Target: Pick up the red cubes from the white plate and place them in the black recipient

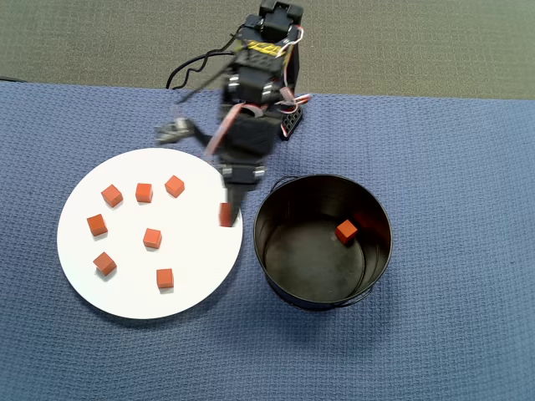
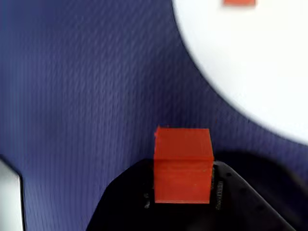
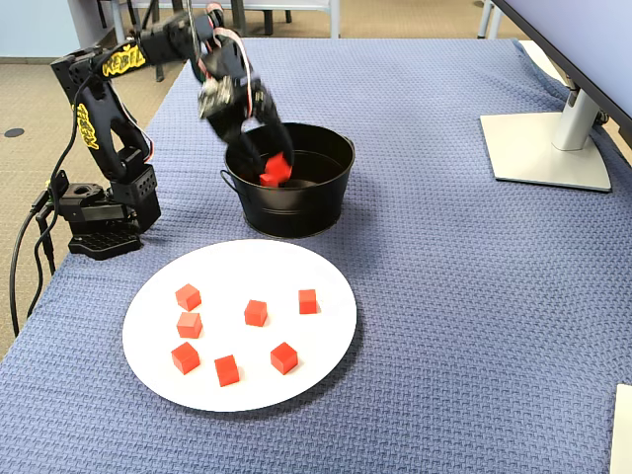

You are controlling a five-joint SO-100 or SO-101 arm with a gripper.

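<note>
My claw (image 1: 226, 215) is clamping one red cube (image 1: 225, 215), carrying it in the air over the right edge of the white plate (image 1: 92, 288) in the overhead view, beside the black pot (image 1: 380, 267). Seven cubes (image 3: 256, 312) are lying on the plate, one more cube (image 1: 346, 231) is sitting inside the pot. Everything is resting on blue cloth (image 1: 468, 167).

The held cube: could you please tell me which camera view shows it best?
The wrist view: the held cube fills the lower centre, sharp, against the dark gripper. In the overhead view it is small and blurred between the plate and the pot; in the fixed view it is small, against the pot's opening.
</note>
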